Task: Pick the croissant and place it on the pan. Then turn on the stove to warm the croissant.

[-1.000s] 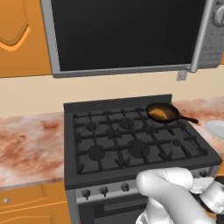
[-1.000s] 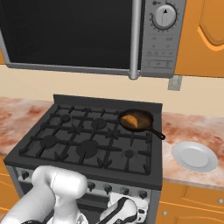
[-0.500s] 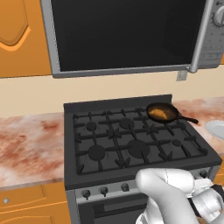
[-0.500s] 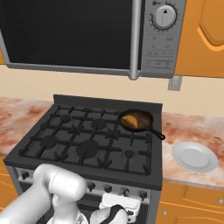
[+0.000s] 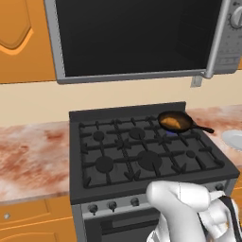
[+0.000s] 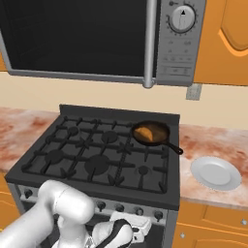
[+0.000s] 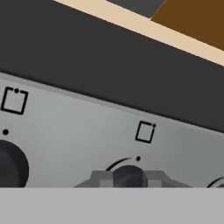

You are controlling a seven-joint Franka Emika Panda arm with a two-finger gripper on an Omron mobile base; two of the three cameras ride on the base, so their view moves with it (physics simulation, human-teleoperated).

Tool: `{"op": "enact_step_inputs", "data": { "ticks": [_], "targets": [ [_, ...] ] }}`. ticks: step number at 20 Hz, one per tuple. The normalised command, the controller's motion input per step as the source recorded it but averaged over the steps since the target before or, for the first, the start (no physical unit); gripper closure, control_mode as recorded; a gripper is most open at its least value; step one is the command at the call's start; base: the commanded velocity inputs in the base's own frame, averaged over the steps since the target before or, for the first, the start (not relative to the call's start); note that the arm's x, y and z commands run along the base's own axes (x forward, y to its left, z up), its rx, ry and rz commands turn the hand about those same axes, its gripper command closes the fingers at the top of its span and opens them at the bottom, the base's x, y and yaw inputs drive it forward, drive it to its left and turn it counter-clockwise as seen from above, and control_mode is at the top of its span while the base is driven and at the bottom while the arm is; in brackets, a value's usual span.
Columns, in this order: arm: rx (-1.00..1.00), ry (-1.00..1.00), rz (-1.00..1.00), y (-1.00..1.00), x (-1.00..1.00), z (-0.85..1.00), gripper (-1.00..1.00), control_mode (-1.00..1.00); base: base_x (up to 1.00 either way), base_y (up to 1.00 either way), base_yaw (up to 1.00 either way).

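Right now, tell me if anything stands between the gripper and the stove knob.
Nothing visible does. In the hand view the gripper is shut on the knob on the stove front panel, a finger on each side of it. The croissant already lies in the pan.

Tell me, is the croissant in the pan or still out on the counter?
In the pan: the croissant lies inside the pan, on the stove's back right burner.

White plate [image 6: 215, 173] on marbled counter [image 6: 19, 131]
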Motion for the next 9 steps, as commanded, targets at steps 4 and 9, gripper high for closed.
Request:
{"op": "enact_step_inputs", "data": {
  "ticks": [4,9],
  "targets": [
    [-0.49,-0.38,0.29,0.10,0.39,0.00,1.00,-1.00,0.00,0.00,0.00],
    [-0.56,-0.40,0.33,0.01,0.26,0.00,1.00,-1.00,0.00,0.00,0.00]
  ]
}}
